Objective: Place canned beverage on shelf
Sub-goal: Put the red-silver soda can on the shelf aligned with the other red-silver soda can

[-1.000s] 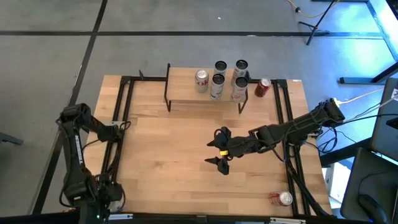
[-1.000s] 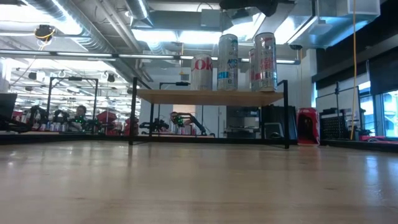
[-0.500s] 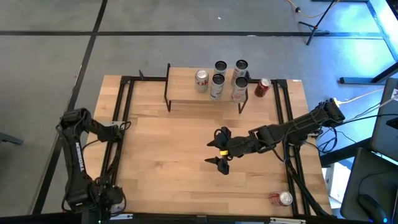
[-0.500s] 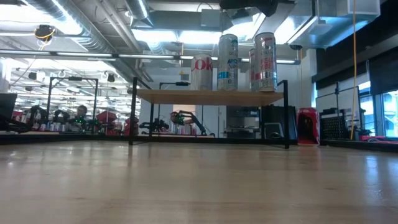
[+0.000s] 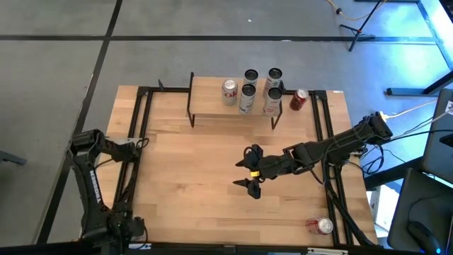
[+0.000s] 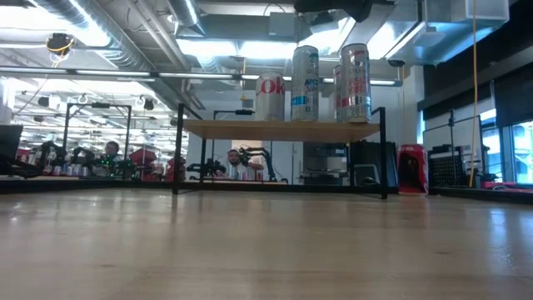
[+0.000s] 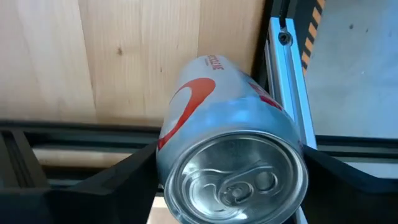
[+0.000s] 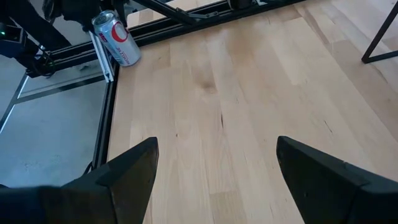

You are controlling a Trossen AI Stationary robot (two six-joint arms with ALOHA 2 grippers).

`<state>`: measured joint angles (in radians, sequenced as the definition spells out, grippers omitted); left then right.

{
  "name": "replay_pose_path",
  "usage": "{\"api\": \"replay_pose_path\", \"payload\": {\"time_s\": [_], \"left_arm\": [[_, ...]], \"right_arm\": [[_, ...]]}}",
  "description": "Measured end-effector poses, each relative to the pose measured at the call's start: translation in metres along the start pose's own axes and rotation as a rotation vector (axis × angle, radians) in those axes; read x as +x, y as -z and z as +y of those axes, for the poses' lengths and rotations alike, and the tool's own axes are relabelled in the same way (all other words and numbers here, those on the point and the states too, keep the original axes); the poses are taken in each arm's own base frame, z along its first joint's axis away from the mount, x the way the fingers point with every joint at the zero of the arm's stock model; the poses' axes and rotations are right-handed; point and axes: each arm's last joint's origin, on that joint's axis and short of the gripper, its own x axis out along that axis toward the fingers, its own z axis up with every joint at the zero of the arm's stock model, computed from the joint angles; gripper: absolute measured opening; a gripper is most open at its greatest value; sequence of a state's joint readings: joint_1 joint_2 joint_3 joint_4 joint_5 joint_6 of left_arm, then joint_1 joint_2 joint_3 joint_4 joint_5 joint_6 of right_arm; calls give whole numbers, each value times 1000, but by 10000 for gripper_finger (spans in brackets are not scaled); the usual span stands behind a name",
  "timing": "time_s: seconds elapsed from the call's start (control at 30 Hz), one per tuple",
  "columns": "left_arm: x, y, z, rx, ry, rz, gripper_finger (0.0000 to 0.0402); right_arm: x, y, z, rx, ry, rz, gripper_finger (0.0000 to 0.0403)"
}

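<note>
My left gripper is at the table's left edge, over the black rail, shut on a silver can with a red mark. The can also shows in the right wrist view. My right gripper hangs open and empty above the middle of the table. The shelf stands at the far edge on thin black legs, and several cans stand upright on its right half. In the low view they show on its wood top. My left gripper pinches the can between its two fingers, one on each side of the can's wall near its top end. The can lies along the fingers, its lid toward the wrist camera. It tilts over the left rail; whether it is clear of the table I cannot tell.
A red can stands on the table right of the shelf. Another red can stands near the front right corner. Black rails run along the table's left and right sides. People sit at benches in the room behind.
My left arm's upper joints have shifted toward the table's near edge, while its gripper has stayed at the left rail with the can.
</note>
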<state>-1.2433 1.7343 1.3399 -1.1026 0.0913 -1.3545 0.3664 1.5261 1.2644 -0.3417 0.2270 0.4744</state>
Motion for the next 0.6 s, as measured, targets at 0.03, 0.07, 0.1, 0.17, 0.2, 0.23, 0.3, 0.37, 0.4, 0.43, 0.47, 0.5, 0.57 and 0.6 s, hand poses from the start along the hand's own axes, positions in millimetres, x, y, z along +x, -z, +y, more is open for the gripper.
{"api": "replay_pose_path", "payload": {"time_s": [0.03, 0.07, 0.1, 0.17, 0.2, 0.23, 0.3, 0.37, 0.4, 0.43, 0.47, 0.5, 0.57, 0.6], "left_arm": [[0, -3, 1, 15, -3, 3, 288], [0, -7, 2, 31, -6, 6, 276], [-1, -11, 3, 51, -7, 6, 266], [-2, -22, 7, 109, -8, 16, 261], [-3, -27, 10, 138, -9, 20, 261], [-5, -34, 13, 174, -13, 22, 261], [-8, -49, 22, 250, -21, 21, 261], [-14, -65, 34, 330, -41, 20, 261], [-18, -73, 41, 371, -46, 21, 261], [-21, -82, 48, 413, -57, 22, 261], [-23, -91, 56, 454, -72, 26, 261], [-25, -101, 65, 488, -86, 31, 261], [-29, -120, 83, 548, -112, 34, 261], [-31, -130, 92, 573, -115, 32, 261]], "right_arm": [[0, 0, 0, 0, 0, 0, 312], [0, 0, 0, 0, 0, 0, 312], [0, 0, 0, 0, 0, 0, 312], [0, 0, 0, 0, -1, 1, 312], [0, 0, 0, 0, -3, 2, 312], [0, 0, 0, 0, -7, 4, 312], [0, 0, 0, 0, -9, 4, 312], [0, 0, 0, 0, -9, 4, 312], [0, 0, 0, 0, -9, 4, 312], [0, 0, 0, 0, -9, 4, 312], [0, 0, 0, 0, -9, 4, 312], [0, 0, 0, 3, -9, 4, 312], [0, 0, 0, 17, -9, 4, 312], [0, 0, 0, 19, -11, 5, 312]]}}
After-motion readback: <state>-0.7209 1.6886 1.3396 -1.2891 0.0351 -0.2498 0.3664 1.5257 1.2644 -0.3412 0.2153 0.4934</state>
